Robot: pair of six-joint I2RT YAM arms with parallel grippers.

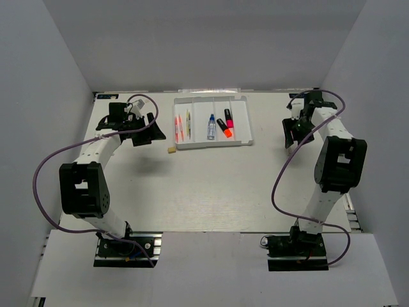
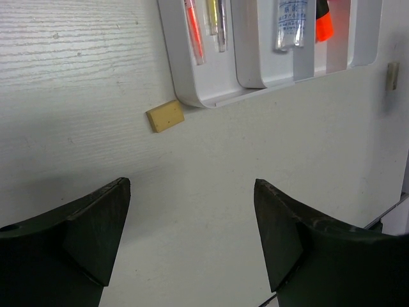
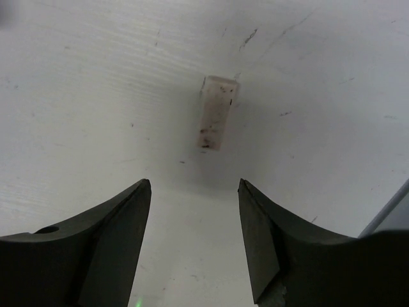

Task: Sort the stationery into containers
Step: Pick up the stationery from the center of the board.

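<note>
White desk, grey walls on three sides. Tray sits far centre: orange pen and yellow pen in its leftmost compartment, blue-capped bottle in the next, two highlighters further right. Beige eraser lies on the desk just off the tray's near-left corner. Left gripper hovers left of the tray, jaws wide apart, holding nothing. Right gripper is at the far right, jaws also spread and empty, with a pale speckled eraser on the desk just ahead of them.
</note>
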